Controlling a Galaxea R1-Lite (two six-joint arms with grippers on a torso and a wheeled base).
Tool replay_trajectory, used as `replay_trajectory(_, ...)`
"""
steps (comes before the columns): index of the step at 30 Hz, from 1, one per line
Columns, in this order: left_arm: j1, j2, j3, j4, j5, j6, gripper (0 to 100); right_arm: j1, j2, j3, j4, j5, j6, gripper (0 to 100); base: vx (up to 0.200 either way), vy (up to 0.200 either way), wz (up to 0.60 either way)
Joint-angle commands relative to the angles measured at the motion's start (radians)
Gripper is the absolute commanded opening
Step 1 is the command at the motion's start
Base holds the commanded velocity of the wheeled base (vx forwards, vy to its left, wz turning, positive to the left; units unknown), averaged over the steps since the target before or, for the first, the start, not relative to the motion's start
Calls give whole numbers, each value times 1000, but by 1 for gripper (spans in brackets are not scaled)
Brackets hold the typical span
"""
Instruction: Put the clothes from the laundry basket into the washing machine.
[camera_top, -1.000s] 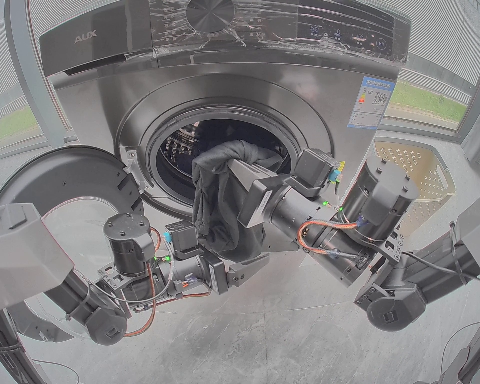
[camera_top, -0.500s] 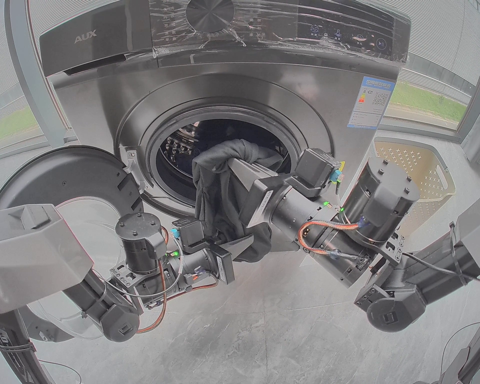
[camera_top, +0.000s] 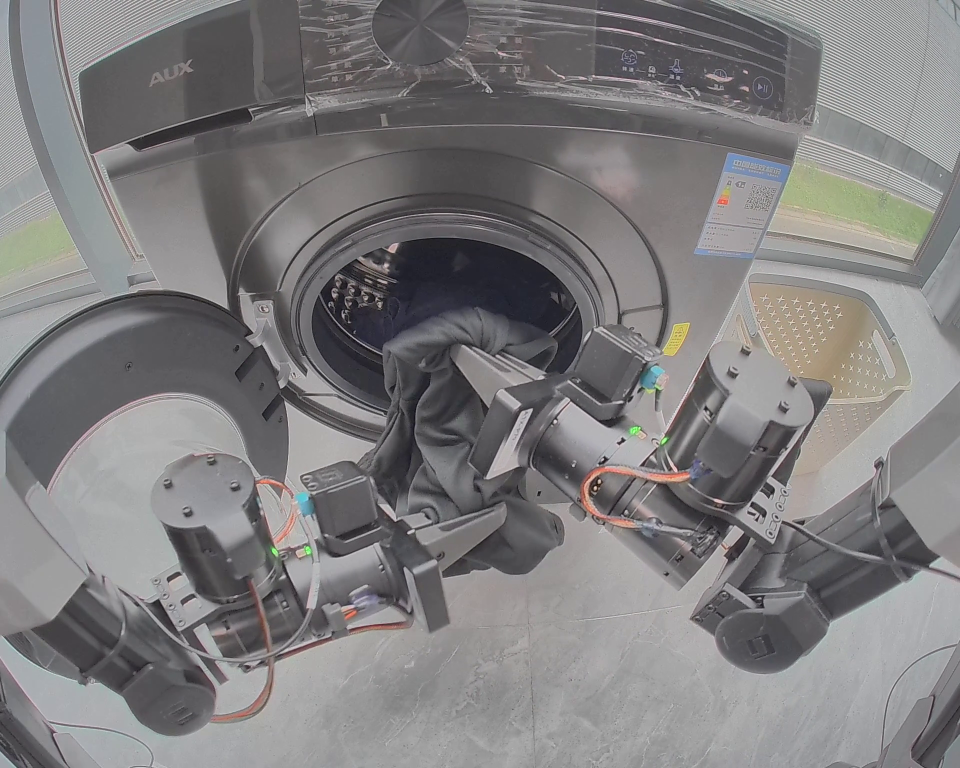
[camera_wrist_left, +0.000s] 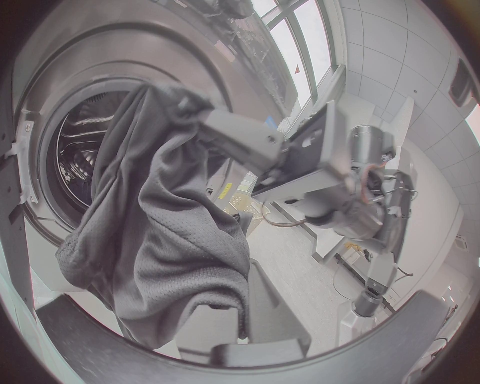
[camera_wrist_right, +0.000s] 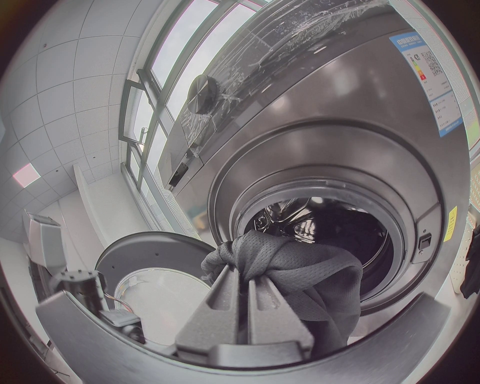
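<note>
A dark grey garment (camera_top: 440, 430) hangs in front of the washing machine's open drum (camera_top: 440, 270). My right gripper (camera_top: 460, 352) is shut on its bunched top, level with the lower half of the opening. The right wrist view shows the closed fingers (camera_wrist_right: 220, 305) pinching the garment (camera_wrist_right: 305, 270) before the drum (camera_wrist_right: 325, 230). My left gripper (camera_top: 500, 512) sits lower, at the garment's bottom hem. In the left wrist view its fingers (camera_wrist_left: 272, 310) stand close together, with the garment's (camera_wrist_left: 165, 240) edge running down between them.
The washer's round door (camera_top: 130, 390) stands swung open on the left, close to my left arm. A beige laundry basket (camera_top: 830, 350) stands on the floor to the right of the machine, behind my right arm. Pale tiled floor (camera_top: 560, 660) lies in front.
My left arm rose into the garment's lower part, then drew down and left. The right gripper sank a little with the garment, whose hem now hangs lower.
</note>
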Motion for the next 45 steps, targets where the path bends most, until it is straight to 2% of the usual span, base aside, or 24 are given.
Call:
replay_trajectory(1,-36,-129,102,-5,-1,7,0,10,36,42,-28,1,-2,0,0,0,0)
replay_trajectory(5,-44,-149,115,-8,-1,6,0,10,34,73,-39,3,-11,0,0,0,0)
replay_trajectory(6,-44,-150,113,-8,-1,6,0,10,34,76,-39,3,-12,100,0,0,0)
replay_trajectory(13,-25,-150,113,-89,2,0,0,18,10,116,-41,3,-9,100,0,0,0)
replay_trajectory(16,38,-150,92,-136,2,-3,0,15,-22,177,-41,1,-9,100,0,0,0)
replay_trajectory(24,93,-130,41,-139,2,-8,0,-35,-64,291,-67,-11,-12,100,0,0,0)
replay_trajectory(34,98,-141,4,-146,37,-9,0,-85,-51,369,-88,-16,-29,100,0,0,0)
replay_trajectory(40,99,-143,-10,-166,39,-11,0,-82,-48,404,-85,-16,-38,100,0,0,0)
replay_trajectory(45,99,-155,-23,-175,42,-9,0,-51,-13,447,-90,-14,-46,100,0,0,0)
